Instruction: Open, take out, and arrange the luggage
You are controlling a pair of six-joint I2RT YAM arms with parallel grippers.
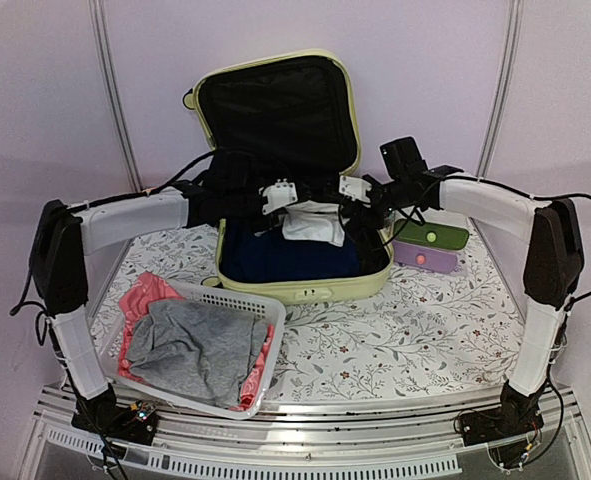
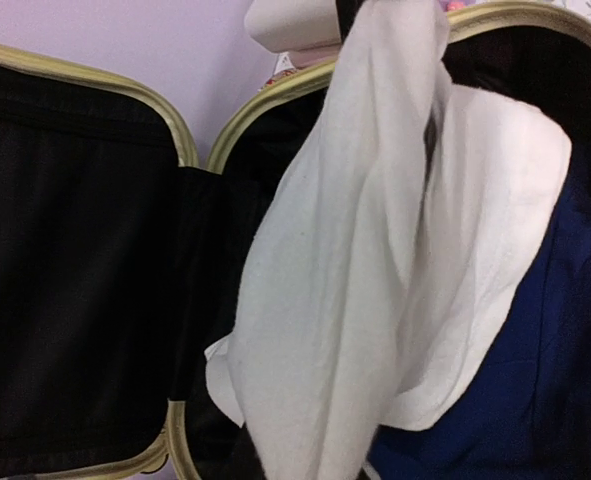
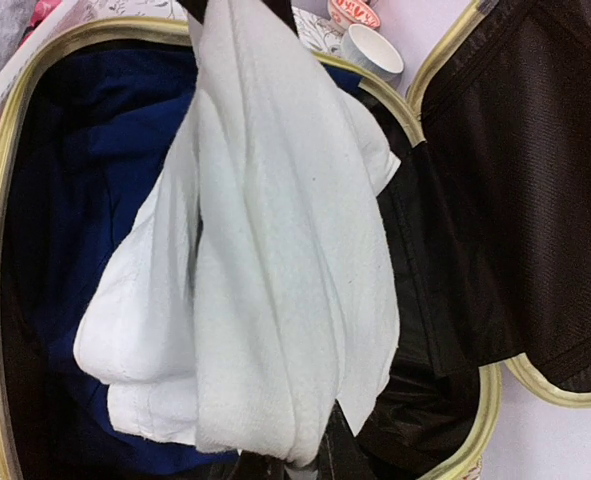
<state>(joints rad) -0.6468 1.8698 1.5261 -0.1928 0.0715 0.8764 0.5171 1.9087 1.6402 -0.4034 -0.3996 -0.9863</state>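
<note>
Left gripper (image 1: 283,200): fingers pinched shut on one end of a white cloth (image 1: 310,224). Right gripper (image 1: 350,197): likewise clamped on the other end. The cloth hangs folded between the two, above the open case. In the left wrist view the cloth covers that gripper's own fingers; the grip is read from the right wrist and top views.

Table (image 1: 405,330): floral-patterned cover, carrying all items.

Luggage (image 1: 305,290): pale yellow-green hard shell, at the middle of the table towards the back. It is open; the base lies flat and the lid (image 1: 275,105) stands upright behind it, black lining facing forward.

White slatted basket (image 1: 240,300): near-left of the table, just in front of the luggage's left corner, tilted to the table edge.

Dark blue garment (image 1: 275,255): lies in the base, under the hanging cloth.

Grey garment (image 1: 195,350): crumpled in the basket, on top of a pink garment (image 1: 145,295) that shows at the basket's far left and right sides.

Small box (image 1: 430,245): green over purple, on the table just right of the luggage, under the right arm.

White cup (image 3: 372,50): seen just outside the base rim in the right wrist view.
</note>
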